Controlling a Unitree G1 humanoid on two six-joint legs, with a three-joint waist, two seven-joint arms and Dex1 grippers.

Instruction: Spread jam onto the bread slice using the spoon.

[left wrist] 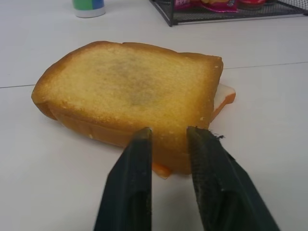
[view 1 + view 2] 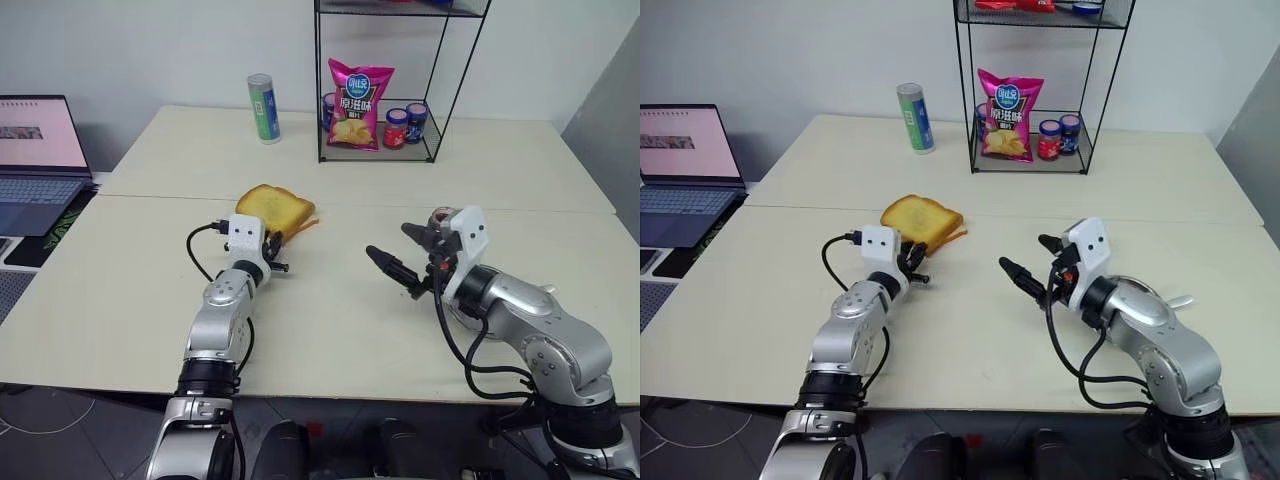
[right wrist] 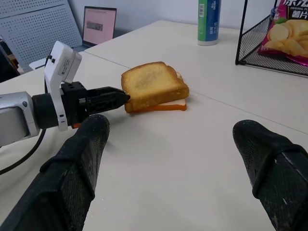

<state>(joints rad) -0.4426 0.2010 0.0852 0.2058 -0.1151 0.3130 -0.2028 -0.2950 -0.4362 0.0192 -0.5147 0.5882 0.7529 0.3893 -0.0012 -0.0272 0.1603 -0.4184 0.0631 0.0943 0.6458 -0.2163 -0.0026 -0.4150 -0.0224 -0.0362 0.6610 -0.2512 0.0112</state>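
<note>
A wide cream table (image 2: 330,330) carries everything here, with an open laptop (image 2: 40,160) just off its left edge. At the back stands a black wire rack (image 2: 400,80) holding a pink crisp packet (image 2: 358,105) and three small lidded jars (image 2: 405,125); a green-and-white canister (image 2: 264,108) stands just left of it. These sit well apart from the working area, likely parked out of the arms' way.

The bread slice (image 1: 130,91) lies flat near the table's middle, thick and golden, resting on a thinner slice whose pale and orange edge peeps out beneath. Its top face shows no jam, and a pale spoon handle sticks out from behind the right arm, so spreading looks not yet begun.

The left gripper (image 1: 166,139) points level at the near edge of the bread slice, its two black fingers drawn close with only a narrow gap, their tips touching or just against the crust; whether they actually pinch it cannot be told. Judging by this, the arm is steadying or repositioning the slice.

The right gripper (image 2: 400,250) hangs above bare table well to the right of the bread, jaws spread wide and holding nothing, presumably waiting to fetch the spoon.
</note>
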